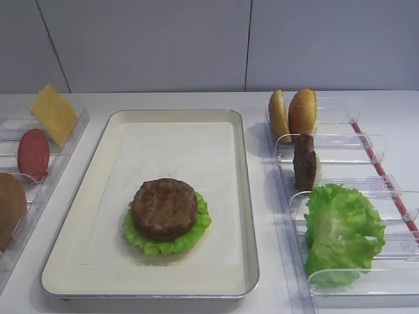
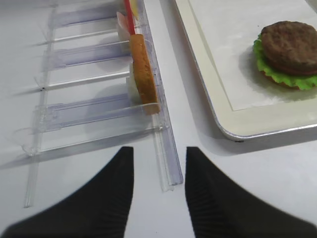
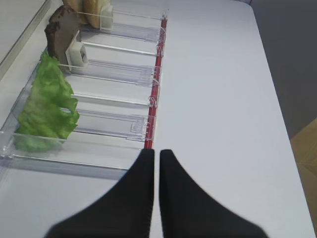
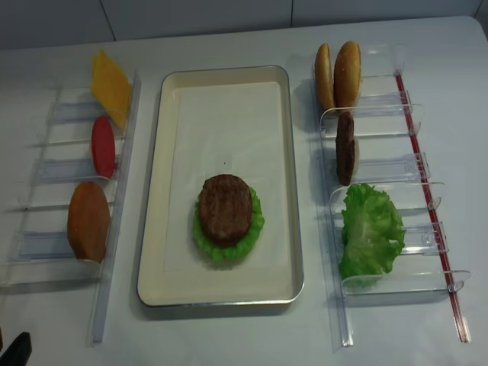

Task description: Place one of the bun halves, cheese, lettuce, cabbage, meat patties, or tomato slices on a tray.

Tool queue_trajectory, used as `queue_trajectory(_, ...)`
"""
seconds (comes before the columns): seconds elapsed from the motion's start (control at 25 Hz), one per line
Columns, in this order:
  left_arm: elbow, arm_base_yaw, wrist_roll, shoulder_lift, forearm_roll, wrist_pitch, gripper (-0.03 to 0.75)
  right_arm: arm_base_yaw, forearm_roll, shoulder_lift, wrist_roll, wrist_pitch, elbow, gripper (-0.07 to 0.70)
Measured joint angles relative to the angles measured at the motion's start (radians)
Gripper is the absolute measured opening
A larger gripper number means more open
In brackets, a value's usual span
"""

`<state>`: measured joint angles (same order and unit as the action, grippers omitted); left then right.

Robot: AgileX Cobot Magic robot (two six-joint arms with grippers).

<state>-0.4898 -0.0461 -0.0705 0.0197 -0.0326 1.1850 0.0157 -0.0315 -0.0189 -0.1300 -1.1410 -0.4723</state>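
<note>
Tray [image 1: 247, 216] holds a patty [image 1: 164, 207] stacked on lettuce [image 1: 171, 243] near its front, and we see right gripper [image 3: 156, 151] pinched closed w/ nothing in it over bare table beside right rack [image 3: 124, 74], left gripper [image 2: 159, 152] partly open, empty, by left rack [image 2: 94, 106].

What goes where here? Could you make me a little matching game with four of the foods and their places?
Things:
1. cheese
2. tomato slice
3. meat patty
4. bun halves

Places:
A. standing as a pair at the far end of the right rack
B. on the lettuce leaf on the tray
C. far end of the left rack
D. left rack, between the yellow slice and a brown bun

Pairs: 1-C, 2-D, 3-B, 4-A
</note>
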Motion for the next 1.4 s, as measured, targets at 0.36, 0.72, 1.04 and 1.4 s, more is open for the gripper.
queue_trajectory(0.36, 0.0, 0.0, 0.0, 0.0, 0.0, 0.0, 0.265, 0.0, 0.0, 0.0, -0.004, 0.0, 0.0, 0.029)
queue_trajectory(0.72, 0.0, 0.0, 0.0, 0.0, 0.0, 0.0, 0.265, 0.0, 0.0, 0.0, -0.004, 0.0, 0.0, 0.029)
queue_trajectory(1.04, 0.0, 0.0, 0.0, 0.0, 0.0, 0.0, 0.265, 0.0, 0.0, 0.0, -0.004, 0.0, 0.0, 0.029)
queue_trajectory(1.4, 0.0, 0.0, 0.0, 0.0, 0.0, 0.0, 0.265, 0.0, 0.0, 0.0, -0.004, 0.0, 0.0, 0.029)
